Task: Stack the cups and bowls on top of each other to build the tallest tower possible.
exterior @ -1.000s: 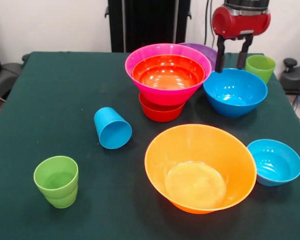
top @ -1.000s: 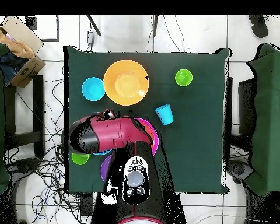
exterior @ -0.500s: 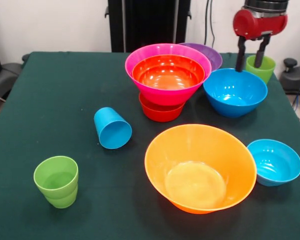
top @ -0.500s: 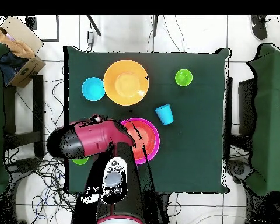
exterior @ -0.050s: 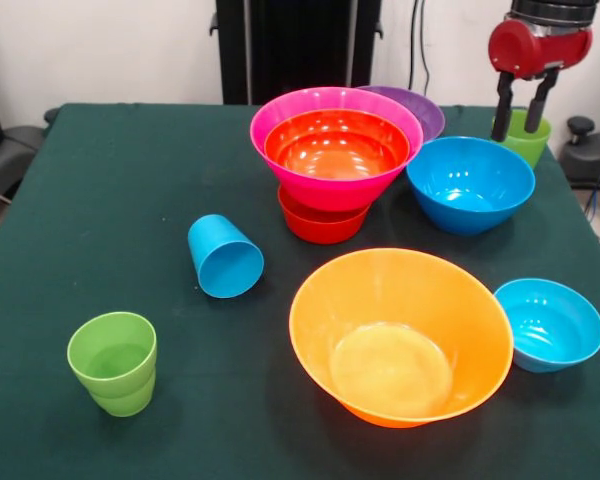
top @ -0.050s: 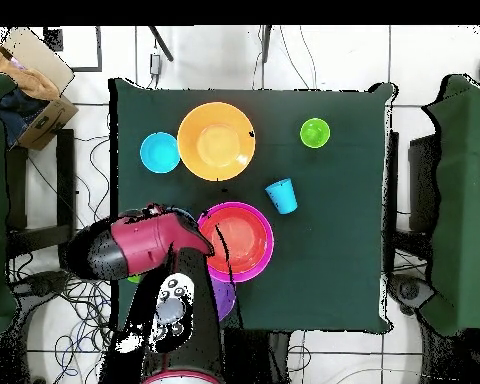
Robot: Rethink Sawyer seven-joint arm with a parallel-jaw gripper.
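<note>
Pincer (exterior @ -0.050s: 521, 107) up at the far right corner, parted and holding nothing

We see its two dark fingers (exterior @ -0.050s: 502, 105) spread a bit, hanging a little in front of the far green cup (exterior @ -0.050s: 527, 140), whether they touch the rim we can't tell. On the bench (exterior @ -0.050s: 110, 200) the tower (exterior @ -0.050s: 335, 160) sits far-centre: a red-orange bowl (exterior @ -0.050s: 335, 145) nested in the pink bowl (exterior @ -0.050s: 320, 185), both perched on a small red-orange bowl (exterior @ -0.050s: 318, 226), with the purple bowl (exterior @ -0.050s: 417, 105) just behind. The blue bowl (exterior @ -0.050s: 470, 183) is right of it, the big orange bowl (exterior @ -0.050s: 400, 335) near, small blue bowl (exterior @ -0.050s: 550, 324) beside it. The sky blue cup (exterior @ -0.050s: 225, 256) lies tipped over, another green cup (exterior @ -0.050s: 114, 362) upright near left.
</note>
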